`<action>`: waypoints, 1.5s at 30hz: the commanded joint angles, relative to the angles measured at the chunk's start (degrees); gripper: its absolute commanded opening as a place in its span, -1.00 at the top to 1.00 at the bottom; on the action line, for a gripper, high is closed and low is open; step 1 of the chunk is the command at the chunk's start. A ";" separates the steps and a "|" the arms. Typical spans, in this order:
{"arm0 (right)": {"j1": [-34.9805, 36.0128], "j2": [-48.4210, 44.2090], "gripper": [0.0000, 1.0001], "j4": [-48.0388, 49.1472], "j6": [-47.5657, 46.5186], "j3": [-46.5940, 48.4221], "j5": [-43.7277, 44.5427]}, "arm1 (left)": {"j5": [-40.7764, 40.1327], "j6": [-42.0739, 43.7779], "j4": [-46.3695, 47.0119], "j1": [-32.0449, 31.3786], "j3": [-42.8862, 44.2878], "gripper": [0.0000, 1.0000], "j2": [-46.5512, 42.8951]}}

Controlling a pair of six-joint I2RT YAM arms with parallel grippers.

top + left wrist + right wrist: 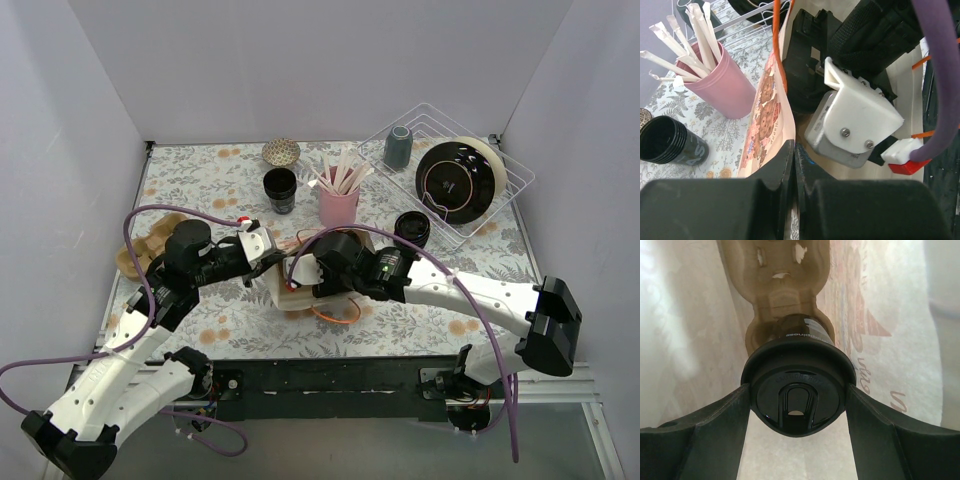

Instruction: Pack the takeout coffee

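In the right wrist view the takeout coffee [797, 400], a black cup with a glossy black lid, sits between my right gripper's [797, 390] fingers, which press on the lid's rim from both sides. It is inside a paper bag [685, 340], its base in a brown cardboard cup carrier [777, 295]. My left gripper [794, 150] is shut on the bag's printed edge [771, 115] and holds it. From above, the bag [285, 290] lies mid-table with the right wrist [340, 262] reaching into it and the left gripper [268, 262] at its rim; the cup is hidden there.
A pink cup of wrapped straws [338, 205] and a lidless black cup [280, 188] stand behind the bag. Another black cup [411, 228] is at the right. A wire rack [500, 190] holds a grey-blue tumbler [397, 147] and a black plate [455, 180]. A second carrier [150, 245] lies left.
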 commanded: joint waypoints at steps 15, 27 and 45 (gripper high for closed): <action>-3.96 0.31 0.97 8.52 -4.27 -0.72 -1.96 | 4.98 1.78 -2.64 -0.09 -2.01 1.00 -3.27; -6.26 -5.84 0.97 2.89 -8.93 -0.89 -8.65 | 9.90 5.47 -6.68 -0.09 -1.66 1.00 -4.16; -3.97 -9.36 0.97 8.33 -10.52 -11.00 -8.48 | 17.20 12.68 -13.72 -0.09 4.93 1.00 2.88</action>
